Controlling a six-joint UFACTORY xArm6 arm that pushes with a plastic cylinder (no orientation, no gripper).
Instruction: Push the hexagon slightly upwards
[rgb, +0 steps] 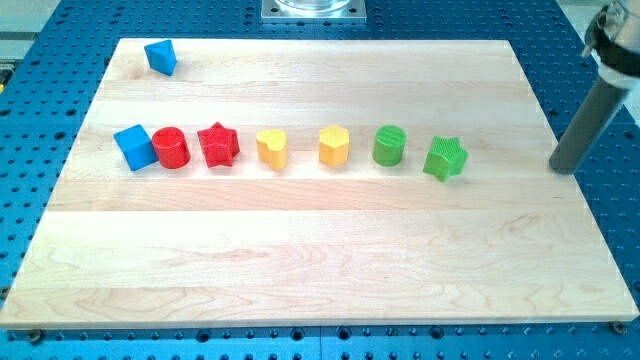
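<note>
Blue perforated metal (60, 25) surrounds a pale wooden board (320, 260) that fills most of the camera view, with a grey metal base plate (313, 9) cut off at the view's top edge.

No fingers exist on this arm; it ends in a dark rod, and my tip (566, 168) sits at the view's right, at the board's right edge. It holds nothing and touches no block. Whether the tip rests on the board or floats just above it cannot be told. The rod's upper part runs out of the view at the top right corner.

Seven blocks stand in a row across the board's middle, from the view's left: a blue cube (134, 147), a red cylinder (171, 147) touching or nearly touching it, a red star (218, 145) close beside that, a yellow heart-like block (272, 148) whose shape is hard to read, the yellow hexagon (334, 146), a green cylinder (389, 146) and a green star (445, 158). The hexagon lies near the row's centre, between the other yellow block and the green cylinder, apart from both and well apart from my tip. The green star is the block nearest my tip.

A small blue triangular block (160, 56) sits alone near the board's top left corner.
</note>
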